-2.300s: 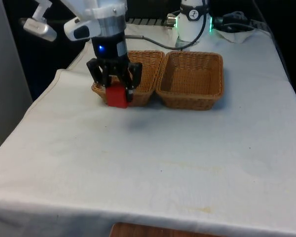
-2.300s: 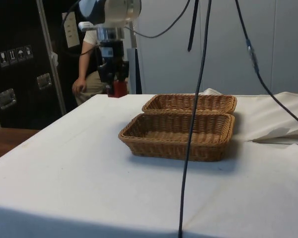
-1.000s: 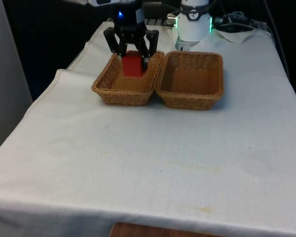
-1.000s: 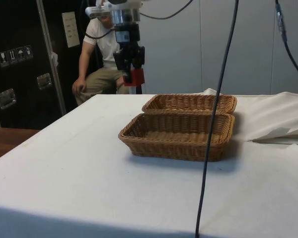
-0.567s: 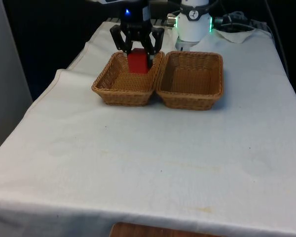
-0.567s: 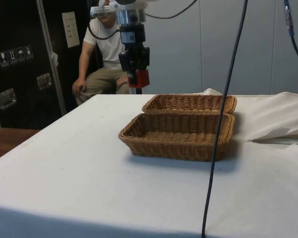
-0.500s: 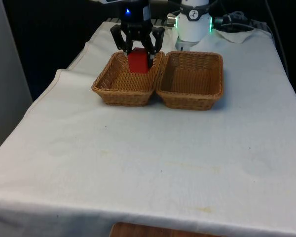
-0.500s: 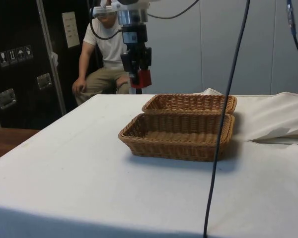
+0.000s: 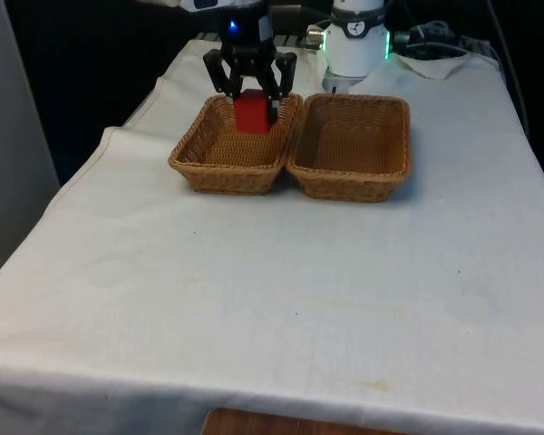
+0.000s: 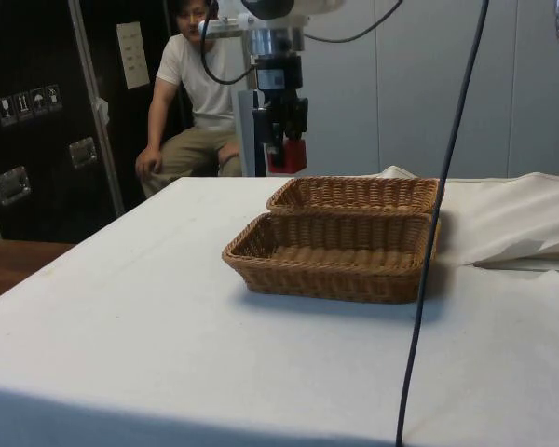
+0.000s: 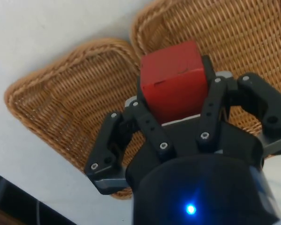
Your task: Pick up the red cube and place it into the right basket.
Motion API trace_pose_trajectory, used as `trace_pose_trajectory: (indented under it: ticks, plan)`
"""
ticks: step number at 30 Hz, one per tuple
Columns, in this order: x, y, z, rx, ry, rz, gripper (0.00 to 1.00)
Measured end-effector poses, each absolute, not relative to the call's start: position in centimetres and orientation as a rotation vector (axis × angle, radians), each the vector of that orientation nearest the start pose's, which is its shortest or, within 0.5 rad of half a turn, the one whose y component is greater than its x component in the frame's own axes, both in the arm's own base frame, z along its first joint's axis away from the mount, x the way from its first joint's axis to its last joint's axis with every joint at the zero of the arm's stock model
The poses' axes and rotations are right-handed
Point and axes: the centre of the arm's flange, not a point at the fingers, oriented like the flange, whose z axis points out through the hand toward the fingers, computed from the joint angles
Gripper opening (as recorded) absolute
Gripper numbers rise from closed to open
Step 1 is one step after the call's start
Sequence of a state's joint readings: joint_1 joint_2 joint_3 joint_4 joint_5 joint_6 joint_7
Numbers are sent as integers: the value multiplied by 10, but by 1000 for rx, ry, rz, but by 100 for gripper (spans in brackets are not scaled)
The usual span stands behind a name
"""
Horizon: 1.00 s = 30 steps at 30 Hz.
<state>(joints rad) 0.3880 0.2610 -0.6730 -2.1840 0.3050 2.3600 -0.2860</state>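
Two baskets (image 9: 349, 147) sit below; the tool (image 9: 251, 100), pointing down, clamps the red cube (image 9: 251, 113).

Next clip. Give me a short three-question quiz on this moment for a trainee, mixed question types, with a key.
1. True or false: the gripper holds the red cube in the air.
2. In the front view, the red cube hangs over which basket? A) the basket on the front view's left B) the basket on the front view's right C) neither
3. Fill in: in the side view, behind the table, a ___ in a white T-shirt sits.

Key
1. True: the red cube is clamped between the fingers, clear of the wicker.
2. A
3. person
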Motion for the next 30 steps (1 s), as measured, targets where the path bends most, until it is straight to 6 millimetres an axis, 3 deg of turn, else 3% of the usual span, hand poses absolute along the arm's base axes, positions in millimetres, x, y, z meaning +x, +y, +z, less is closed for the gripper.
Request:
trace_pose_trajectory:
  ticks: [16,30]
  plan:
    - [492,-165,268,-3075,308,-21,3]
    - [477,-172,247,-3096,306,-2,3]
